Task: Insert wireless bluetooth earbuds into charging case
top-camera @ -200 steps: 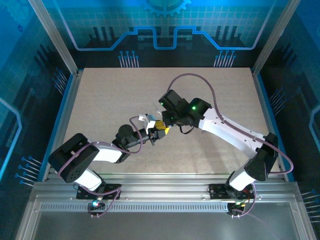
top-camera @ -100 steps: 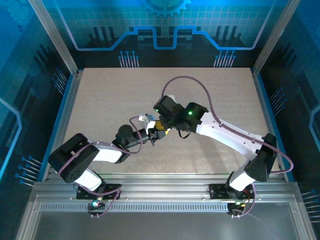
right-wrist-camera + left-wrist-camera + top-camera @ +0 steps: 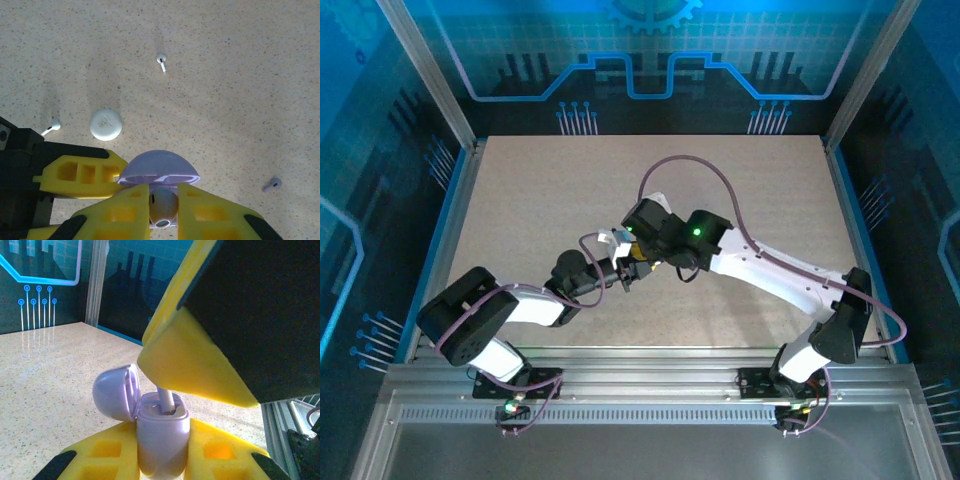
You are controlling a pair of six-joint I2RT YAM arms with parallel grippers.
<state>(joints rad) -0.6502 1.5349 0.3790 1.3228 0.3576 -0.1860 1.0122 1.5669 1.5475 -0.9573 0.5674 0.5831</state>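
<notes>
My left gripper (image 3: 162,452) is shut on the charging case (image 3: 162,427), a pale rounded box held upright. Its hinged lid (image 3: 114,391) is swung open to the left. My right gripper (image 3: 163,212) is shut on an earbud (image 3: 163,202) directly over the case. The earbud's stem (image 3: 166,401) reaches down into the case's opening. In the top view the two grippers meet near the table's middle, the left gripper (image 3: 623,273) just below the right gripper (image 3: 636,252). Two more white earbuds lie loose on the table: one earbud (image 3: 161,61) far ahead and another earbud (image 3: 51,126) at the left.
A round white puck (image 3: 106,124) lies on the speckled table (image 3: 520,190) just beyond the left gripper's yellow finger (image 3: 80,175). A small greyish earbud-shaped piece (image 3: 272,184) lies to the right. Metal rails edge the table on both sides.
The right arm has turned its gripper a little, holding the earbud over the open case. The left arm has stayed put.
</notes>
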